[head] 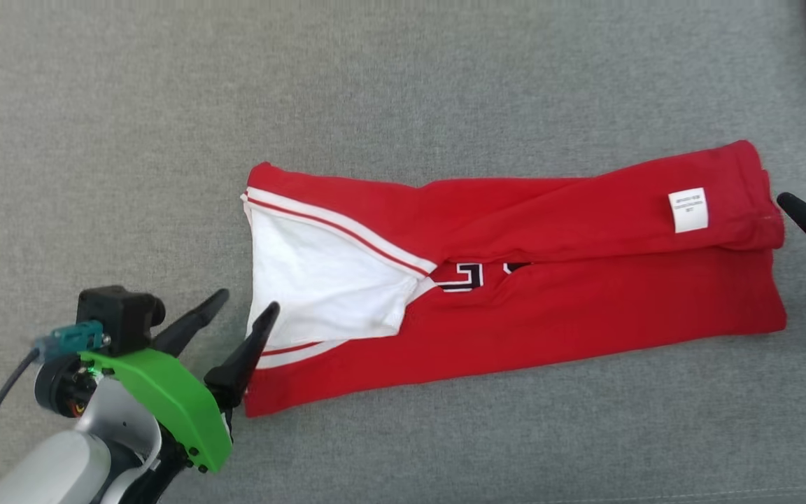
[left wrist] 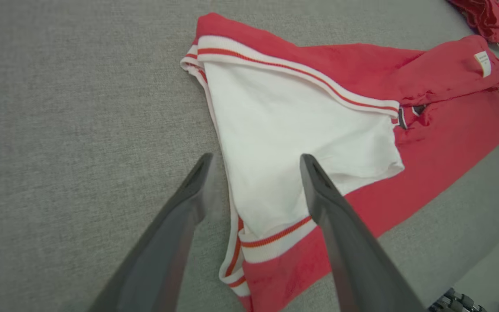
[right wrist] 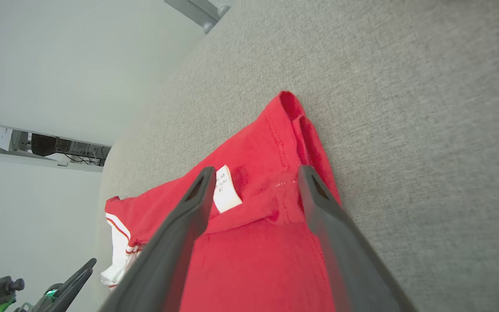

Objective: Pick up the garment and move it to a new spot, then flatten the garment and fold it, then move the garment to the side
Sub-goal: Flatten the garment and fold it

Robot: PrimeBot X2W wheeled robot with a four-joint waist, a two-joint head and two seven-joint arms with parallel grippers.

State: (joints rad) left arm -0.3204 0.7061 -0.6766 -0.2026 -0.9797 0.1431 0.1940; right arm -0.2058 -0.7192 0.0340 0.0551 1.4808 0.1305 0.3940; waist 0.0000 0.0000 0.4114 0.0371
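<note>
Lower left: left claw (head: 249,299) spread wide, empty, straddling the white neck edge of the garment (head: 550,315). Across mid-frame: long axis left to right (soft red knit, folded, limp), flat on grey weave (head: 95,140). Right edge: right claw (right wrist: 257,171) wide, empty, over the hem.

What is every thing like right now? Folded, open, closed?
Red garment, folded lengthwise, lying on the grey surface.
White label, facing up.
Left gripper, open, at the garment's white end.
Right gripper, open, at the label end.
</note>
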